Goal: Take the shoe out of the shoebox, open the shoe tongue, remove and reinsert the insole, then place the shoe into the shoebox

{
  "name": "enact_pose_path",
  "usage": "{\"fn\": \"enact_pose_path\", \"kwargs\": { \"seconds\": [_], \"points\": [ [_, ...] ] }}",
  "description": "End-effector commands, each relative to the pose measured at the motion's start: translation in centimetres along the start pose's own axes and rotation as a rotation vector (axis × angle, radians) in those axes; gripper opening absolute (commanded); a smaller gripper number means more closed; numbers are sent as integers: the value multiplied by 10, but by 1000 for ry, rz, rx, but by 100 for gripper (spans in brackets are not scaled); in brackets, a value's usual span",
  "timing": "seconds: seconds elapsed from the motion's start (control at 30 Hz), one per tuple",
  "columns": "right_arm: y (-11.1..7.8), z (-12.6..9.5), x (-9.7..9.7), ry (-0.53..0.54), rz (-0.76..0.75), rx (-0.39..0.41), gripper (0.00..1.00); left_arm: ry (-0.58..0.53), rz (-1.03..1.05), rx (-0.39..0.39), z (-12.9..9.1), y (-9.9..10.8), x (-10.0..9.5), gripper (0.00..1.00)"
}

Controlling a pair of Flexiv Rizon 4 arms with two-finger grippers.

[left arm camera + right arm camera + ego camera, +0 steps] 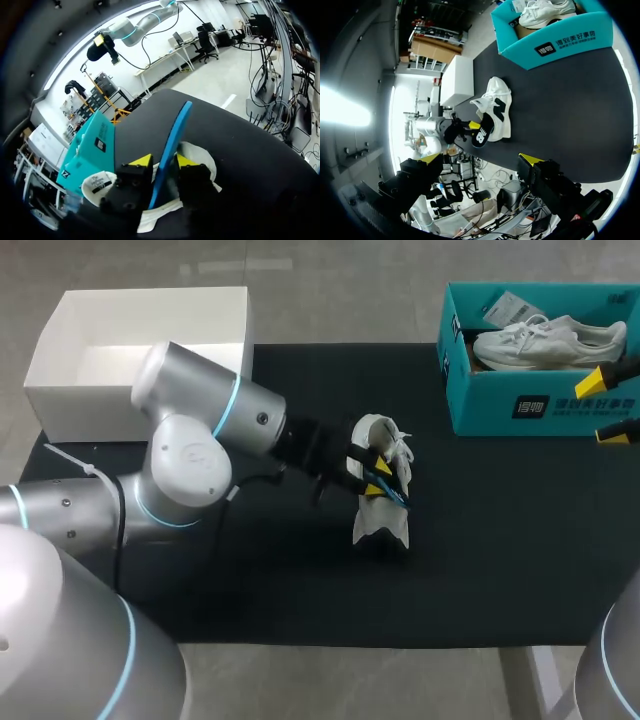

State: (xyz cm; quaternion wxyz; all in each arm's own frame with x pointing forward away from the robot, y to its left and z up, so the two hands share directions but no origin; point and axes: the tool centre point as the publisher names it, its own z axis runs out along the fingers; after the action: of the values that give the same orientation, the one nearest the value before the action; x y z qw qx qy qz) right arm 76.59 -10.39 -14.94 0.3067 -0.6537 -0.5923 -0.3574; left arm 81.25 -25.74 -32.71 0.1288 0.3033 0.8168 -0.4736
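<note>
Left pincer [161,161] clenched on insole [171,140]: blue sheet edge-on between yellow tips, rising ahead of fingers.
Judgement: insole light, thin, floppy foam. Pinch near one end, firm, else it bends or slips.
Shoe [380,525] soft, light; lies mid-bench [300,580], just under left pincer.
Right pincer [606,407] released, empty, at teal shoebox [480,420], well apart from shoe.

The left hand [473,128] grips a dark insole [483,135] touching the white shoe [499,102].
</note>
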Motion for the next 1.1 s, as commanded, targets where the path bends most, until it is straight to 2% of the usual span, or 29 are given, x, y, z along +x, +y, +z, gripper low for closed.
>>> {"fn": "enact_pose_path", "kwargs": {
  "seconds": [0.03,0.33,0.77,1.07,1.1],
  "points": [
    [0,0,0,-2,1,0,100,27,-10,-8,1,0,-2,0],
    [0,0,0,-2,1,0,100,17,-31,-15,5,15,-5,0],
    [0,0,0,-2,1,0,100,-53,-51,-25,9,40,-16,0],
    [0,0,0,-2,1,0,100,-81,-63,-43,8,48,-17,0],
    [0,0,0,-2,1,0,100,-80,-64,-44,8,47,-15,4]
  ]
}}
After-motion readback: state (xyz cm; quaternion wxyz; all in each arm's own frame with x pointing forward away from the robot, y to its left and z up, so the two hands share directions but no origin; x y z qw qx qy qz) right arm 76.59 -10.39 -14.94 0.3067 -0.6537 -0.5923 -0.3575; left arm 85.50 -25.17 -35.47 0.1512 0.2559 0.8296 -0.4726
